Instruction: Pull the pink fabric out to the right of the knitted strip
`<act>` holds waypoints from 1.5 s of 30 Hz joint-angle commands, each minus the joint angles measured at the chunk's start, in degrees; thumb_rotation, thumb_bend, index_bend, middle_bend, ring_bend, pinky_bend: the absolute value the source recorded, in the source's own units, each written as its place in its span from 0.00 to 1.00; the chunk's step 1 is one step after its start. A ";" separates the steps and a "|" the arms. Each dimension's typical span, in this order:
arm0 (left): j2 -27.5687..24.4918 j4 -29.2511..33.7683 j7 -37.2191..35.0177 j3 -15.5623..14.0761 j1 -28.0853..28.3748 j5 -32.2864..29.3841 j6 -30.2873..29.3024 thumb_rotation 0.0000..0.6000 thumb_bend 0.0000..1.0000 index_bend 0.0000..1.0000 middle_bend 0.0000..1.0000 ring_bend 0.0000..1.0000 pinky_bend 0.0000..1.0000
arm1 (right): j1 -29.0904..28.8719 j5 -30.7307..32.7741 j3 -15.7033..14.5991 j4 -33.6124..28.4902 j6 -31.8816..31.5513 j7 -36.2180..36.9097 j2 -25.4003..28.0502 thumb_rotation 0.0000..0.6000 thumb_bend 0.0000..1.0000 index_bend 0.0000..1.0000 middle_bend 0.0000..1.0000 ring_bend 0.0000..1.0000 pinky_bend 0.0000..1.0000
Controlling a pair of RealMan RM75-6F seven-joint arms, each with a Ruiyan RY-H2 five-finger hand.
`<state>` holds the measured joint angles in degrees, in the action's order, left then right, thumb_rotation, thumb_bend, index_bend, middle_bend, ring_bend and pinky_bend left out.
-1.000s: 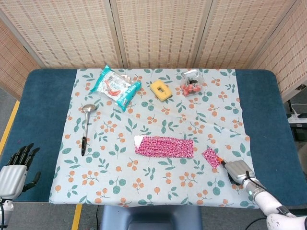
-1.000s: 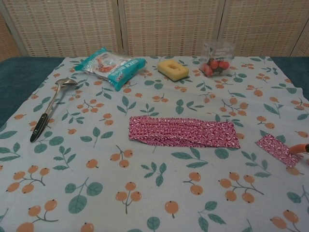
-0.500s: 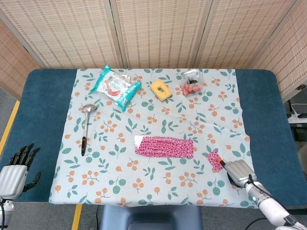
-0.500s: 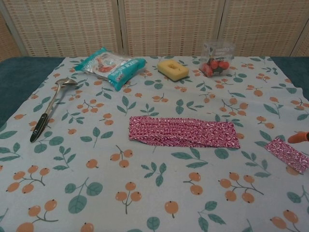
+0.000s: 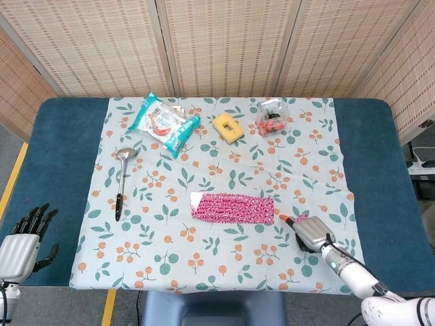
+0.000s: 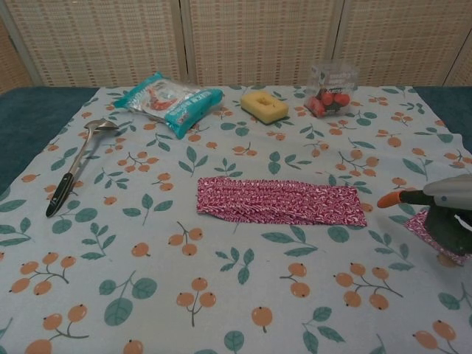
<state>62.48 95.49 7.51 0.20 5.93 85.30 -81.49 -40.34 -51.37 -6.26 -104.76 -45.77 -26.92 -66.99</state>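
The knitted strip (image 5: 232,207) (image 6: 280,200), pink and white, lies flat in the middle of the floral cloth. Just right of it my right hand (image 5: 309,232) (image 6: 446,210) lies low over the small pink fabric (image 6: 422,223). Its fingers are stretched left toward the strip's end, and an orange fingertip (image 6: 387,199) leads. Only a corner of the fabric shows under the hand in the chest view, and the head view hides nearly all of it. Nothing is visibly pinched. My left hand (image 5: 20,244) hangs open off the table's front left corner.
At the back of the floral cloth (image 5: 224,272) lie a teal snack packet (image 5: 163,122), a yellow sponge (image 5: 228,127) and a bag of tomatoes (image 5: 272,117). A spoon (image 5: 121,180) lies at the left. Blue table (image 5: 384,170) borders the cloth.
My right hand has moved left and forward from the cloth's right edge and now covers the pink fabric. The fabric had first slid slightly right. The left hand stayed still.
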 commanded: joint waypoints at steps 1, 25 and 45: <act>-0.08 -0.02 -0.17 0.01 0.00 0.12 -0.09 1.00 0.40 0.11 0.00 0.00 0.17 | -3.81 7.24 1.52 2.63 1.89 -3.11 -3.81 1.00 0.89 0.00 0.65 0.68 0.76; -0.09 -0.08 -0.30 0.02 0.06 -0.04 0.11 1.00 0.40 0.11 0.00 0.00 0.17 | -8.72 19.45 -1.41 6.84 -0.64 -6.63 -6.85 1.00 0.89 0.00 0.65 0.68 0.76; 0.11 0.00 0.58 -0.18 0.26 -0.18 0.69 1.00 0.40 0.11 0.00 0.00 0.17 | -5.13 18.95 -1.15 8.50 -2.43 -0.37 -1.17 1.00 0.89 0.00 0.65 0.68 0.76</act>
<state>62.59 95.49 8.09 0.03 6.17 85.11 -80.81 -46.66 -29.70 -8.49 -94.40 -47.31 -29.74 -69.97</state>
